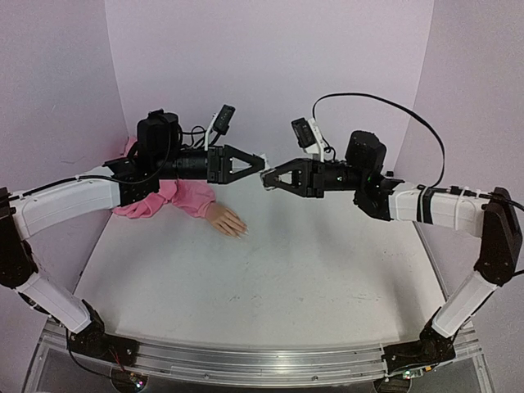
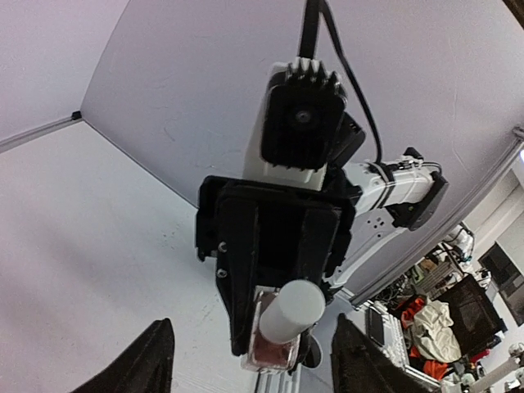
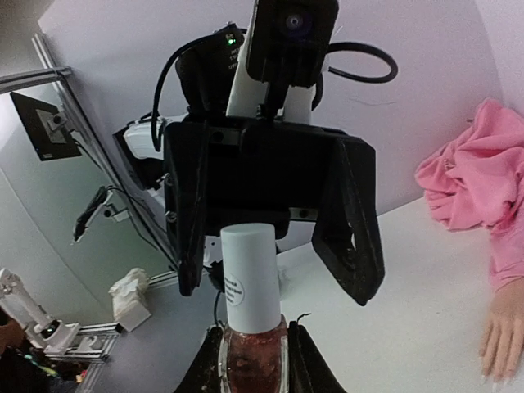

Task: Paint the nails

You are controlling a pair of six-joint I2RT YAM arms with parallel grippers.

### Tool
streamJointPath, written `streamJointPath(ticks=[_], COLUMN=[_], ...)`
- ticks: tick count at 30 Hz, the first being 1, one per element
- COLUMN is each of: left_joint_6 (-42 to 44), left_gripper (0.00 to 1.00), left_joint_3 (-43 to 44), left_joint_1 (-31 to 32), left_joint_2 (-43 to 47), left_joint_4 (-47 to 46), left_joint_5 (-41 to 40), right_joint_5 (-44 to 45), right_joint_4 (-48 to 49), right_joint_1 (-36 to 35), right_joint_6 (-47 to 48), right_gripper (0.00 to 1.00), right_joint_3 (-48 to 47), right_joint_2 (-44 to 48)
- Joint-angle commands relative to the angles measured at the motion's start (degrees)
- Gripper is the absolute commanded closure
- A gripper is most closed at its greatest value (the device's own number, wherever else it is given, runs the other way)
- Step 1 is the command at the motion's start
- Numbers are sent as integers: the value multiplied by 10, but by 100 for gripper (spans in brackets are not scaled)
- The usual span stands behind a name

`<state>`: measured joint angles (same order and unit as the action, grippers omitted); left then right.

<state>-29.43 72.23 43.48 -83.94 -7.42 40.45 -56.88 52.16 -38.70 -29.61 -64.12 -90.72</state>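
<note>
Pale nails (image 1: 241, 233) on table (image 1: 286, 286), below claws; left claw (image 1: 260, 164) spread, right claw (image 1: 268, 182) clamped on polish bottle (image 3: 254, 360).

1. The left gripper (image 1: 259, 163) and the right gripper (image 1: 267, 180) reach toward each other above the far middle of the white table (image 1: 311, 262), their tips almost touching.
2. A white-capped polish bottle (image 1: 264, 182) sits at the right gripper's tip.
3. The mannequin hand (image 1: 226, 220) lies on the table at far left, under the left arm. Its nails (image 1: 243, 232) point near and right, and the pink sleeve (image 1: 176, 196) is bunched behind it.
</note>
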Motion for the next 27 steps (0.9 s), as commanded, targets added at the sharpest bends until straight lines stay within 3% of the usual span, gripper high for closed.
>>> streamJointPath(ticks=[1,8,14,18,21,23,25,26,27], left_joint_6=[-9,-43,-60,-65,-65,-60,-49,-46,-39], left_gripper=[45,48,62,89,100,100,100,100,100], left_joint_3=[28,47,68,76,69,53,29,14,-2], left_joint_1=[2,8,11,13,12,13,12,13,14], left_joint_2=[8,-20,-51,-59,-55,-44,-28,-18,-6], left_joint_4=[-70,-121,-130,-133,-133,-132,-130,-124,-112], left_joint_5=[49,64,73,79,71,45,5,-29,-69], right_joint_5=[-92,-94,-97,-83,-52,-4,115,212,385], right_joint_4=[181,200,201,199,177,97,-40,-101,-155], right_joint_1=[2,1,1,1,1,1,0,-3,-18], right_joint_6=[-126,-141,-143,-131,-104,-40,50,82,112], right_gripper=[100,100,100,100,100,100,100,100,100], right_joint_3=[-13,-12,-8,2,9,4,-10,-12,-14], right_joint_2=[-25,-35,-34,-26,-20,-8,10,22,36])
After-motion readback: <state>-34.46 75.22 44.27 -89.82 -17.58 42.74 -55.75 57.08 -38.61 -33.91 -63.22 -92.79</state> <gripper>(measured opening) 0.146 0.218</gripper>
